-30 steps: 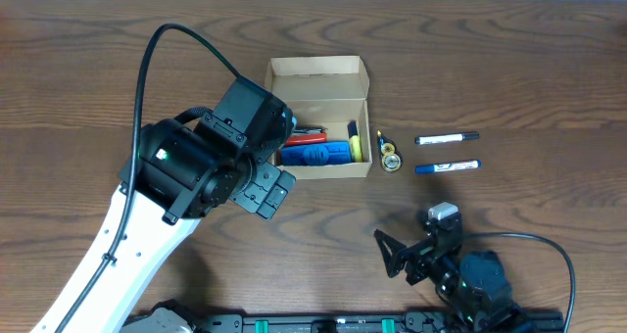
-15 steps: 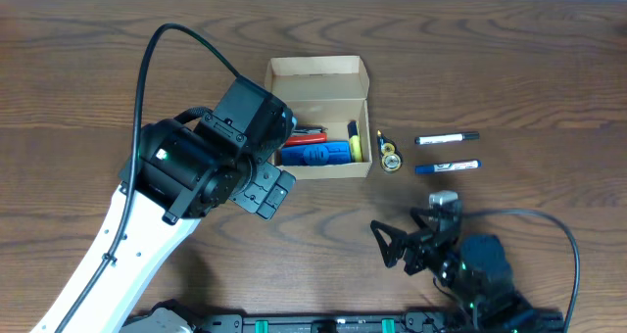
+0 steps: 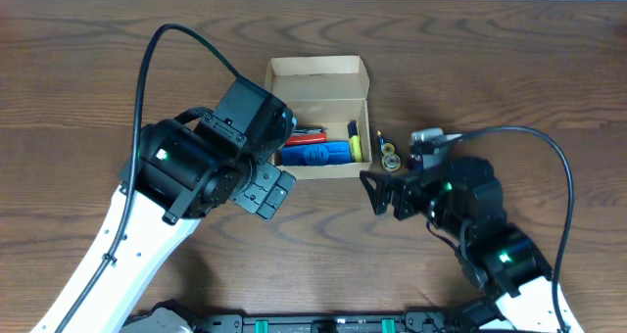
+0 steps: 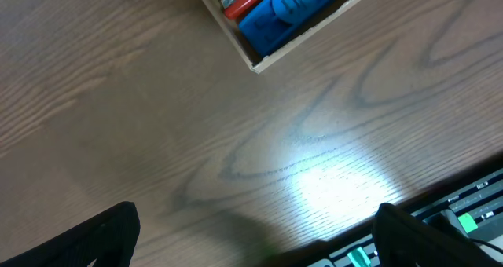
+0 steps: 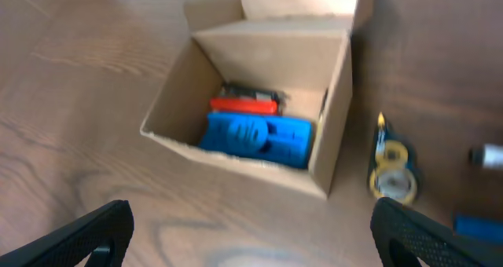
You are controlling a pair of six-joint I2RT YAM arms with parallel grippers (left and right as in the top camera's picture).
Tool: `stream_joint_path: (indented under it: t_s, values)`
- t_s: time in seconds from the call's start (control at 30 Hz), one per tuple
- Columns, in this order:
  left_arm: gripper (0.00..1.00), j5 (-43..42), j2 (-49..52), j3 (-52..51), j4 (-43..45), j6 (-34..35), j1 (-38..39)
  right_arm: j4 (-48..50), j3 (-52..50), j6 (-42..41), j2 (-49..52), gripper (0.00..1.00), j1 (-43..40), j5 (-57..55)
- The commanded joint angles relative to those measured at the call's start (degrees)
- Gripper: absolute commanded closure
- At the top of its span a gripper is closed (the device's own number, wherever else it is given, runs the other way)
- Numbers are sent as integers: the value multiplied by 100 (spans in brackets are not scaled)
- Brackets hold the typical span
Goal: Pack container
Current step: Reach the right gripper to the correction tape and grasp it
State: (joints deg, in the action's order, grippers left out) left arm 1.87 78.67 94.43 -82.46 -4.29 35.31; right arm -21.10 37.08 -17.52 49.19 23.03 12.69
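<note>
The container, a tan cardboard box with its flap lid open at the far side, sits mid-table; the right wrist view also shows the container. Inside lie a blue item, a red item and a yellow-and-blue piece. My left gripper hangs open over bare wood just off the box's near left corner. My right gripper is open and empty, near the box's near right corner, also visible in the right wrist view. In the overhead view the right arm covers the pens.
A small yellow roll-shaped item lies on the table right of the box. A white pen end and a blue pen end show at the right wrist view's right edge. A black rail with green lights runs along the table's front edge.
My right arm has moved from the table's front edge up toward the box and now covers the two pens. The left arm has not moved.
</note>
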Motion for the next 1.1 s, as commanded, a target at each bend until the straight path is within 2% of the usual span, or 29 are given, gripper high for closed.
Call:
stream_joint_path:
  t_s: [0.0,0.1,0.33,0.57,1.07]
  values:
    - [5,0,-33,35,-22,63,-4,70,164,431,251,1,-140,-175]
    - [5,0,-33,35,-22,63,-4,-278,417,472,817,1,-461,-304]
    - [5,0,-33,35,-22,63,-4,-999,1344,1274,2267,6,-1165,-391]
    - [5,0,-33,35,-22,63,-4,-815,1580,2065,3327,9,-1255,-627]
    - [5,0,-33,35,-22,63,-4,-72,1578,2251,4649,14,-866,-868]
